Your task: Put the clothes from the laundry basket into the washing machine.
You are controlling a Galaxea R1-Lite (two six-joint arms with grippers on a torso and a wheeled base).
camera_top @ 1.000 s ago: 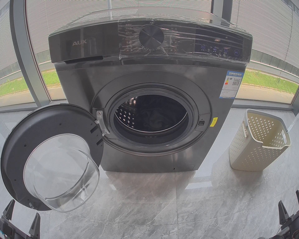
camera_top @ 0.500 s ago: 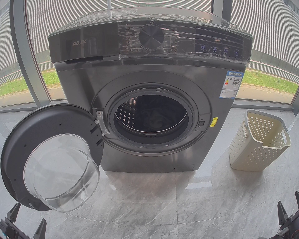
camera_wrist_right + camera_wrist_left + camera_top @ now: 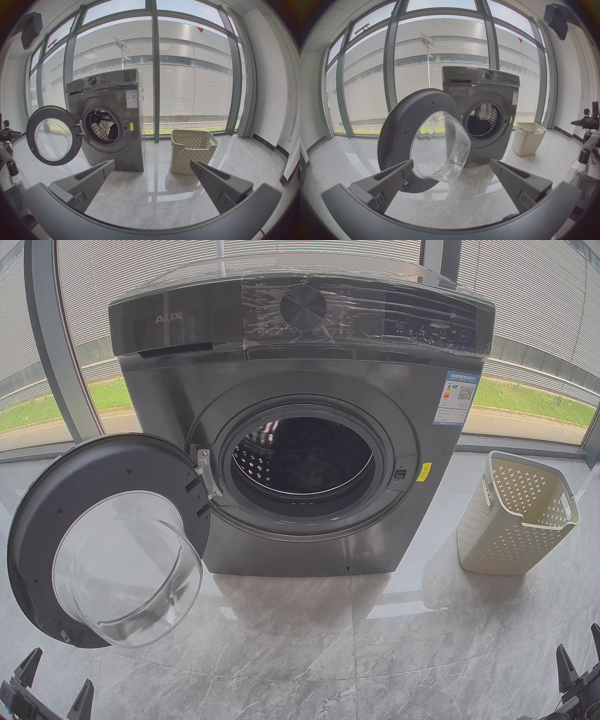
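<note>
Marble floor (image 3: 375, 646), washing machine (image 3: 350, 380), laundry basket (image 3: 494, 540) unmoved — camera shifted; left gripper (image 3: 450, 162), right gripper (image 3: 151, 162) both spread.

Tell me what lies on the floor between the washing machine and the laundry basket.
Nothing: the strip of floor between the washing machine and the laundry basket is bare grey tile, as the head and right wrist views show.

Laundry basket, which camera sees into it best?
The head view: it looks down into the laundry basket, past its rim. The right wrist view shows its side; the left wrist view shows it small, far off.
</note>
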